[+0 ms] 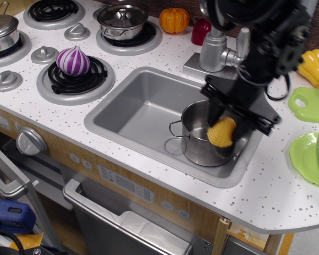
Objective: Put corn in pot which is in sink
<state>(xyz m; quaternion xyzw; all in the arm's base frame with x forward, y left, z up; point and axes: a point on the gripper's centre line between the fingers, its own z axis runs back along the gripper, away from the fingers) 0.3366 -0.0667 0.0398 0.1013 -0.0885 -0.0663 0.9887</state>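
Observation:
The corn (pixel 221 133) is a small ribbed yellow-orange stub. My gripper (pixel 225 126) is shut on it and holds it over the right part of the open pot (pixel 198 139). The pot is a shiny steel cylinder with wire loop handles. It stands in the right end of the grey sink (pixel 133 106). The arm hides the pot's far right rim.
A grey faucet (pixel 215 48) stands behind the sink. An orange pumpkin (pixel 174 20), a red item (pixel 201 31), a lidded pot (pixel 122 21) and a purple onion (pixel 73 60) are at the stove. A yellow pepper (pixel 315 66) and green plates (pixel 308 156) lie at right.

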